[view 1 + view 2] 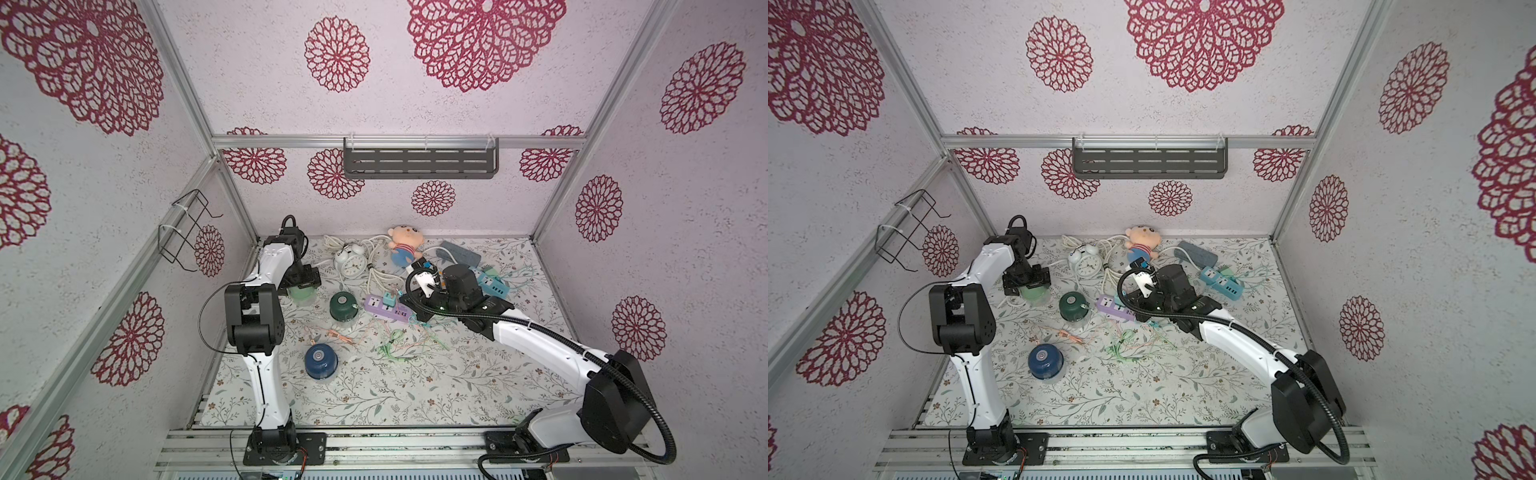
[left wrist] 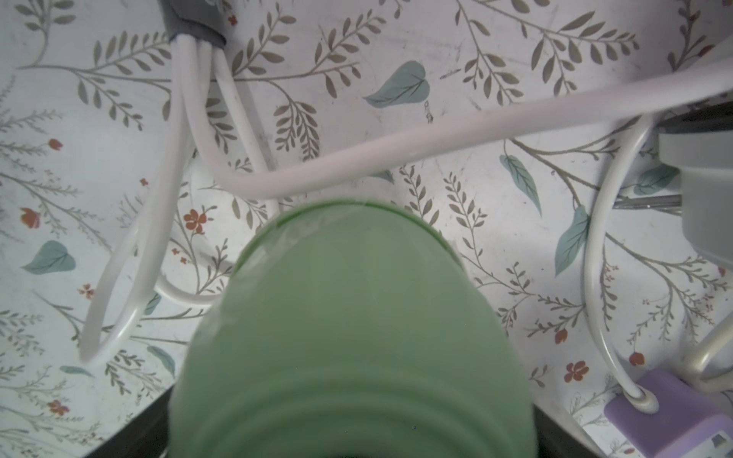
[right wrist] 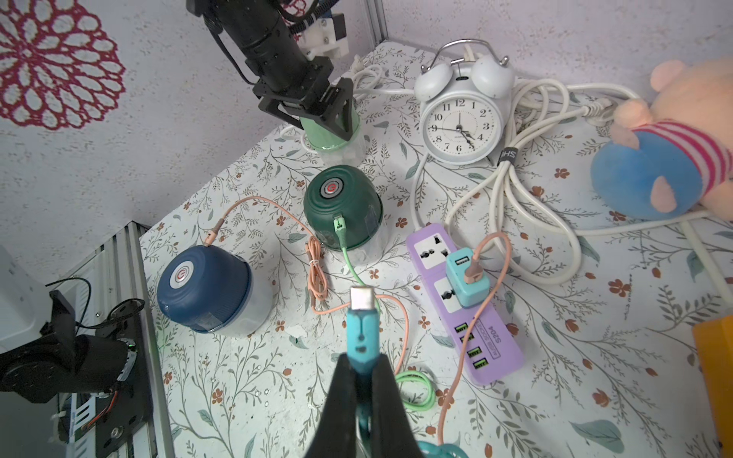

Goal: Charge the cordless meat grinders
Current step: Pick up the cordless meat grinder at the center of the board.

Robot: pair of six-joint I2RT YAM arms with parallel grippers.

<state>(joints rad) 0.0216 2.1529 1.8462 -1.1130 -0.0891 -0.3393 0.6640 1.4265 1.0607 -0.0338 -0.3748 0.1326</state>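
Green and pale, the light green grinder [image 1: 302,294] stands on the table [image 1: 374,399] in both top views, my left hand [image 1: 303,287] spread wide around it; the dark green grinder [image 1: 344,306] and navy grinder [image 1: 320,360] stand apart. Left wrist: its dome fills the lower middle of the view. Right wrist: my right hand [image 3: 360,366] pinches a teal plug [image 3: 360,321] near the purple power strip [image 3: 468,309]
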